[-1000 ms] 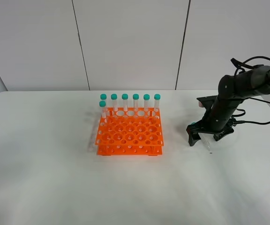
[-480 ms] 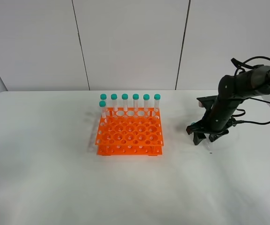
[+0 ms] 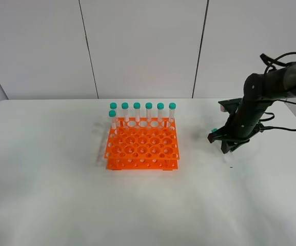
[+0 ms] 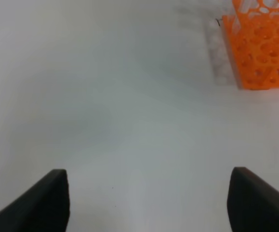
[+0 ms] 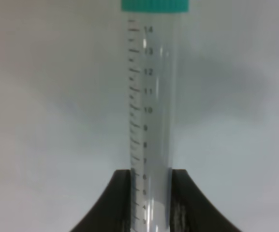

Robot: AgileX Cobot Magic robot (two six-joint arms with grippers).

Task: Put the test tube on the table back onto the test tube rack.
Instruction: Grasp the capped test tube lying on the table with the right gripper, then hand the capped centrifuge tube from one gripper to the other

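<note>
Right gripper clenched across test tube body near table right edge, for lifting toward test tube rack; left gripper released, empty.

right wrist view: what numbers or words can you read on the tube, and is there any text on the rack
"14": top of the scale printed on the tube, just under the cap
"13", "12", "11", "10", "9": same scale, in order away from the cap
Below "9": single digits run on toward the right gripper, too blurred to read surely
Rack: no text readable in any view
</note>
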